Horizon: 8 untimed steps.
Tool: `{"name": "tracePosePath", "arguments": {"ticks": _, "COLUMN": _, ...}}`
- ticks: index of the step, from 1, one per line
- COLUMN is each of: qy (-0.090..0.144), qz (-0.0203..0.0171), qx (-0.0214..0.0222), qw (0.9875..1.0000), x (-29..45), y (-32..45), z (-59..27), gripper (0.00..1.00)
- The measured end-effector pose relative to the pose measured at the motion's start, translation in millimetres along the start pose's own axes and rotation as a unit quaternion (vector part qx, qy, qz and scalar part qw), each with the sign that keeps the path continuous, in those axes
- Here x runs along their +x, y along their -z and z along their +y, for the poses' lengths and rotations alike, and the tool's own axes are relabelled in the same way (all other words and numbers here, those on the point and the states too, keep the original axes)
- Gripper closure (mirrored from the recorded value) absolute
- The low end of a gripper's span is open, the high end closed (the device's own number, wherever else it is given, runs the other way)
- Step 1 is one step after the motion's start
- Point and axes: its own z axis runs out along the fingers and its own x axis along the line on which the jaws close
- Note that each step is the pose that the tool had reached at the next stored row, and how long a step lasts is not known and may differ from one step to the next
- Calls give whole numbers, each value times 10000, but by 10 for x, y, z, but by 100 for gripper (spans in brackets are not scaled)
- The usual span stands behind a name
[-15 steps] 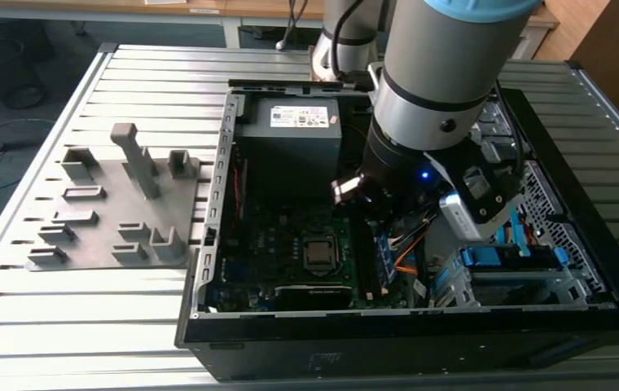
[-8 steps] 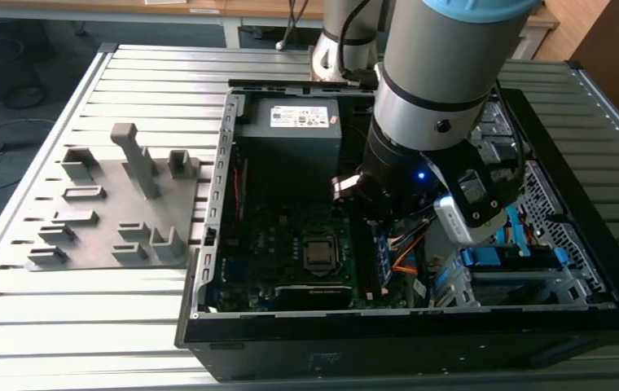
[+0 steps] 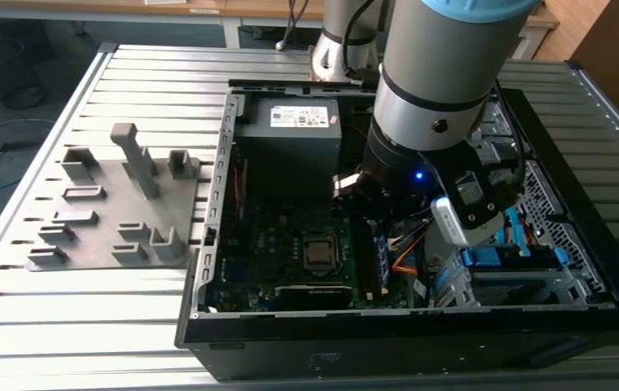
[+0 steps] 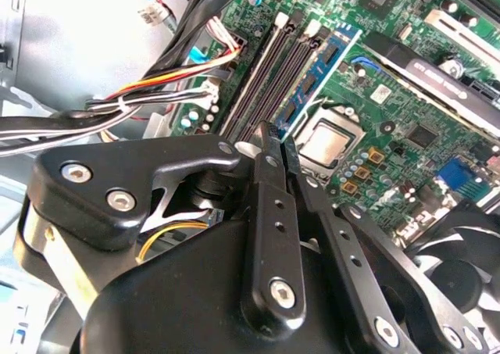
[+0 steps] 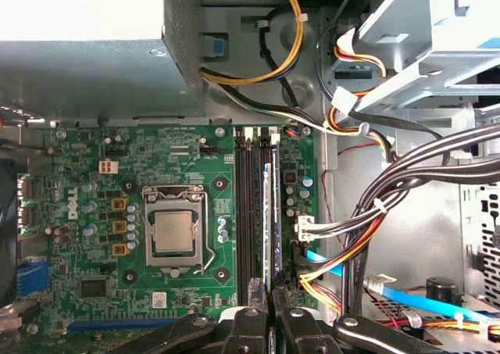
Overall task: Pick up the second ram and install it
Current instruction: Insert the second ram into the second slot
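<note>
The gripper hangs over the memory slots, its fingers pinched nearly together, apparently not empty. The second ram, it seems, is held over the slots, not yet seated. Seating it well calls for square, even downward pressure. The exterior view alone shows the grey fixture tray beside the case.
</note>
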Motion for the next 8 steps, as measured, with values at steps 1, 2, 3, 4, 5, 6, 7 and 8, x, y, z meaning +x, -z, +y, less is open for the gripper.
{"name": "tracePosePath", "arguments": {"ticks": 1, "qy": -7, "qz": 0, "qx": 0, "qw": 10000, "x": 0, "y": 0, "z": 0, "gripper": 86}}
{"name": "tracePosePath", "arguments": {"ticks": 2, "qy": -8, "qz": -1, "qx": 1, "qw": 10000, "x": 0, "y": 0, "z": 0, "gripper": 86}}
{"name": "tracePosePath", "arguments": {"ticks": 3, "qy": -9, "qz": -1, "qx": 0, "qw": 10000, "x": 0, "y": 0, "z": 0, "gripper": 86}}
{"name": "tracePosePath", "arguments": {"ticks": 4, "qy": -10, "qz": 0, "qx": 0, "qw": 10000, "x": 0, "y": 0, "z": 0, "gripper": 86}}
{"name": "tracePosePath", "arguments": {"ticks": 5, "qy": -11, "qz": -1, "qx": 0, "qw": 10000, "x": 0, "y": 0, "z": 0, "gripper": 86}}
{"name": "tracePosePath", "arguments": {"ticks": 6, "qy": -11, "qz": 0, "qx": 1, "qw": 10000, "x": 0, "y": -1, "z": 0, "gripper": 86}}
{"name": "tracePosePath", "arguments": {"ticks": 7, "qy": -11, "qz": -1, "qx": 1, "qw": 10000, "x": 0, "y": -4, "z": 0, "gripper": 86}}
{"name": "tracePosePath", "arguments": {"ticks": 8, "qy": -11, "qz": -1, "qx": 0, "qw": 10000, "x": 0, "y": -9, "z": 0, "gripper": 86}}
